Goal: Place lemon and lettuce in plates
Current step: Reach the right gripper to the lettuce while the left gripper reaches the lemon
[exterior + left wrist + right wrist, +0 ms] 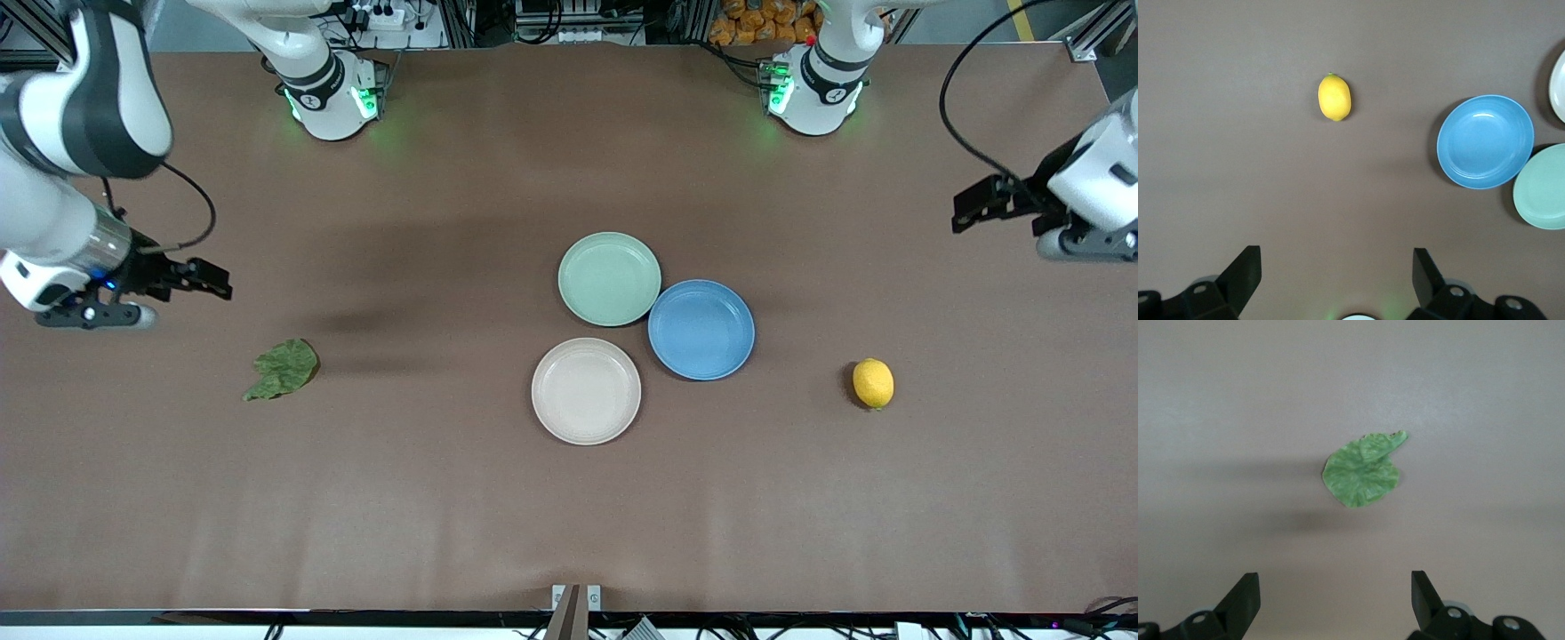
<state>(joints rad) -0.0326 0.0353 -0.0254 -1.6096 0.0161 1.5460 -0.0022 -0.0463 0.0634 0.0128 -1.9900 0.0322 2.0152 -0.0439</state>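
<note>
The yellow lemon [873, 383] lies on the brown table toward the left arm's end; it also shows in the left wrist view [1335, 97]. The dark green lettuce leaf [283, 369] lies flat toward the right arm's end and shows in the right wrist view [1363, 472]. The mint green plate [609, 278] and the cream plate [586, 390] sit empty mid-table, the cream one nearer the front camera. My left gripper [978, 206] [1336, 257] hangs open and empty over bare table close to the lemon. My right gripper [209, 280] [1334, 580] hangs open and empty over bare table close to the lettuce.
An empty blue plate [701, 329] touches the mint plate, between the two plates and the lemon. It shows in the left wrist view [1485, 141] with the mint plate [1545, 190] and the cream plate's edge [1559, 87]. Wide bare table surrounds everything.
</note>
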